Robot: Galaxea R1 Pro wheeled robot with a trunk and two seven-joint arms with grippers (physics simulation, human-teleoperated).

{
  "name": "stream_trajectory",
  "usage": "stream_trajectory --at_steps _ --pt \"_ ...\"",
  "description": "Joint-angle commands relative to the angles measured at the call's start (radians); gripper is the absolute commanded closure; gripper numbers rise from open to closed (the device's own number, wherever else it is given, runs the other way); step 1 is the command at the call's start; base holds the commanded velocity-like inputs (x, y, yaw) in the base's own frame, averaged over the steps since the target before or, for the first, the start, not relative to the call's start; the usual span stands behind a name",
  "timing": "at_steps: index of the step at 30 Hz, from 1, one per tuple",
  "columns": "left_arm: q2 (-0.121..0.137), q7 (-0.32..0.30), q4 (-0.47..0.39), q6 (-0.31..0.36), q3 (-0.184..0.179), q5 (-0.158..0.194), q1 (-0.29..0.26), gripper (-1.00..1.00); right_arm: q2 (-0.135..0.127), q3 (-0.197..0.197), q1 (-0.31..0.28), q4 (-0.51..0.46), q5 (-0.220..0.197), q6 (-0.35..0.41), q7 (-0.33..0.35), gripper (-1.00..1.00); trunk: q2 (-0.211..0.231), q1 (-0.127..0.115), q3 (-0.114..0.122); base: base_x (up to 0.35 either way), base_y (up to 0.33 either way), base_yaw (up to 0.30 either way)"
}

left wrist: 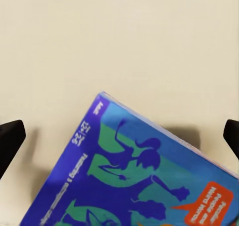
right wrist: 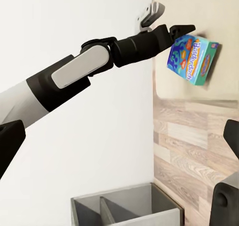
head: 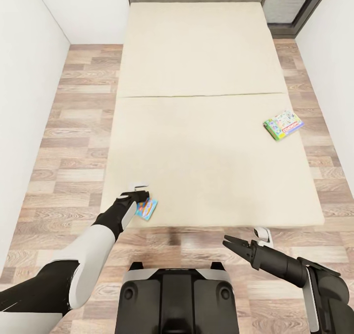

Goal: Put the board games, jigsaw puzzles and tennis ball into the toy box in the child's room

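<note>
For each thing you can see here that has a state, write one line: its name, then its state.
Blue board game: flat on the bed near its foot edge, not gripped.
Green-edged board game: flat near the bed's side edge, untouched.
Left gripper: open, at the blue game.
Right gripper: open, empty, above the floor.

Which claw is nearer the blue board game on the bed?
Left. The left claw is open right at the blue board game; the right claw hangs open over the floor, off the bed.

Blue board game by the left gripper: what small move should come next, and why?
Probably ease the left gripper down and close on the blue board game: its fingers are spread wide, the box lies flat between them near the bed edge, ungrasped.
</note>
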Motion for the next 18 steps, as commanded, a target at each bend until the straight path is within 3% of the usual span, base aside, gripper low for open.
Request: stream_trajectory --at_steps 1,18 --pt "-0.001 0.000 -0.002 0.005 0.006 -0.001 0.000 -1.00 0.001 -0.002 -0.001 0.000 0.001 0.010 0.004 -1.00 -0.002 0.000 -0.001 -0.060 0.000 0.000" --pt "-0.001 0.000 -0.001 0.003 0.005 -0.001 0.000 -1.00 0.003 -0.001 0.000 0.002 0.001 0.011 -0.022 -1.00 -0.002 0.000 -0.001 -0.034 0.000 0.000"
